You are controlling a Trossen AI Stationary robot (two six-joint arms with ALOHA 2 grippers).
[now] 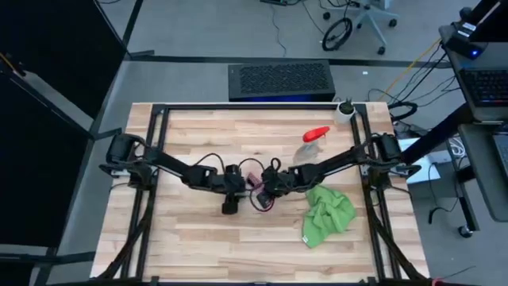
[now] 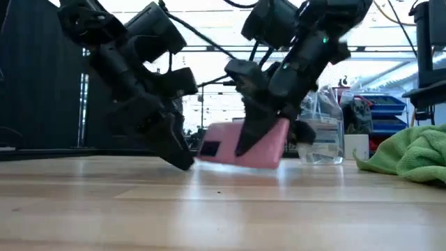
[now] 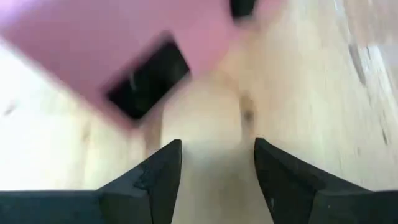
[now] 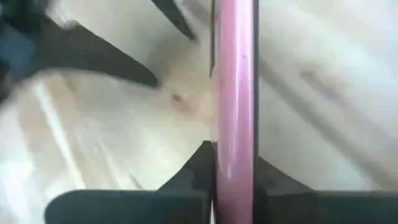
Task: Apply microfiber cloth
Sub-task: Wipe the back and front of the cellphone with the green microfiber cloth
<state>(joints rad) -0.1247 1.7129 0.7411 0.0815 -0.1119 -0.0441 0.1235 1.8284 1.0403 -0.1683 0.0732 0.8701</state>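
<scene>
Both arms meet mid-tabletop, roughly centre between the left and right edges. Right gripper (image 4: 235, 171) pinches a pink-cased phone (image 2: 244, 145) by its flat faces; the right wrist view shows the pink slab (image 4: 235, 93) standing edge-on between the two dark fingers, pads tight on both sides. In the low view the phone is lifted off the wood, tilted, with a dark camera patch at its lower left corner.

Left gripper (image 3: 217, 168) sits just beside the phone on its left side, fingers spread with bare wood showing in the gap, holding nothing. Its tips point down at the tabletop (image 1: 206, 230) in the low view, close to or touching the surface; cannot tell which. In the left wrist view the pink phone back (image 3: 124, 50) and its black camera block are just ahead of the tips.

Microfiber cloth (image 1: 327, 214) lies crumpled in a heap on the tabletop near the right edge, toward the front, apart from both grippers; also seen at the right in the low view (image 2: 411, 157). Nothing touches it.

Clear spray bottle with red nozzle (image 1: 313, 141) lies toward the back right, behind the right arm, separate from the cloth.
</scene>
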